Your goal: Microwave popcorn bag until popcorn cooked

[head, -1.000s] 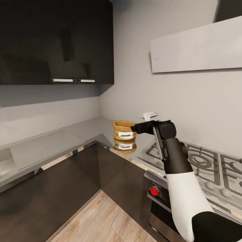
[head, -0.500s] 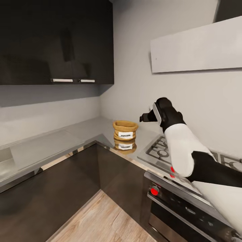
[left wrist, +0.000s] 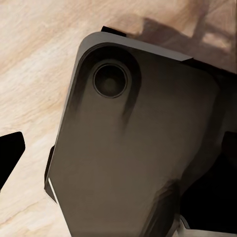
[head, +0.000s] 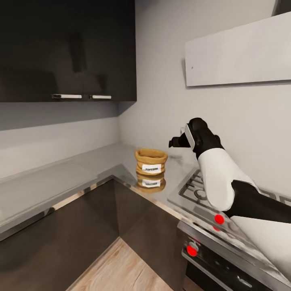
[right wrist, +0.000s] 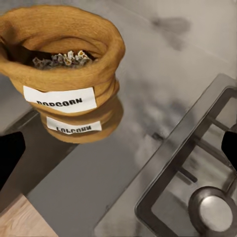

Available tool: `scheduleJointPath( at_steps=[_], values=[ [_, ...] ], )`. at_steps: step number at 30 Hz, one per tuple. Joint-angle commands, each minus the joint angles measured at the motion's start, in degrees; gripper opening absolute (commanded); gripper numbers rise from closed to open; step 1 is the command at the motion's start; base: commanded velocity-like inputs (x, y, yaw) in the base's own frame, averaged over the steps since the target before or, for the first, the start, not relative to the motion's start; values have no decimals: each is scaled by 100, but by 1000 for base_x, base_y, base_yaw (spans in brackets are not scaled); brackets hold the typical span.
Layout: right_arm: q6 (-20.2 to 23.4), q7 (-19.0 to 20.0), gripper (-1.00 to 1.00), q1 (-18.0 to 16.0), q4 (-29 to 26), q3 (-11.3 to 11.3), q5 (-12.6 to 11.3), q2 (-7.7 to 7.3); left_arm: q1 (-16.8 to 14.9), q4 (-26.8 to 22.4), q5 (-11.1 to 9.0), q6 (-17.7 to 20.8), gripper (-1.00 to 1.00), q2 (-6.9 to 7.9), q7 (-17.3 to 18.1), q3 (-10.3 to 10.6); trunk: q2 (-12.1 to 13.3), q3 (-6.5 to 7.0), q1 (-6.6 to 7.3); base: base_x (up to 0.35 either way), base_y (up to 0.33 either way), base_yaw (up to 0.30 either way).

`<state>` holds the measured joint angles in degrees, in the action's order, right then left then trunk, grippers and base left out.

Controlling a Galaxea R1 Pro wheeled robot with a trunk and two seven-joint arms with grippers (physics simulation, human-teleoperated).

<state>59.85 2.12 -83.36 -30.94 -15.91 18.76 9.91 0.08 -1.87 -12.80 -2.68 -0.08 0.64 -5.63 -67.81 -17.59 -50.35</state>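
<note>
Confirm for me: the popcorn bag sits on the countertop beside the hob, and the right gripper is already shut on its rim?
Not quite. The popcorn bag does sit on the countertop beside the hob, but the right gripper is not on its rim. In the head view it hangs above and to the side of the bag, apart from it. In the right wrist view its fingertips are spread wide with nothing between them.

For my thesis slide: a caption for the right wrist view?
Open popcorn bag standing on the glossy countertop beside the gas hob, seen between the right gripper's spread jaws.
</note>
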Motion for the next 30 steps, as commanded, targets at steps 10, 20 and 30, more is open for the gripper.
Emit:
scheduleJointPath(
  at_steps=[10, 20, 30],
  values=[
    [15, 23, 100, -5, -10, -36, 75, 9, 1, -7, -12, -5, 100, -1, -11, -61, -3, -6, -4, 322, 0, 0],
    [15, -276, 100, -13, 435, -18, 39, 9, 1, -7, -12, -5, 100, -1, -19, -61, -3, -6, -4, 321, 0, 0],
    [15, -226, 100, -5, 466, -64, 19, 9, 1, -7, -14, -5, 100, -1, -20, -61, -3, -6, -4, 79, 0, 0]
  ],
)
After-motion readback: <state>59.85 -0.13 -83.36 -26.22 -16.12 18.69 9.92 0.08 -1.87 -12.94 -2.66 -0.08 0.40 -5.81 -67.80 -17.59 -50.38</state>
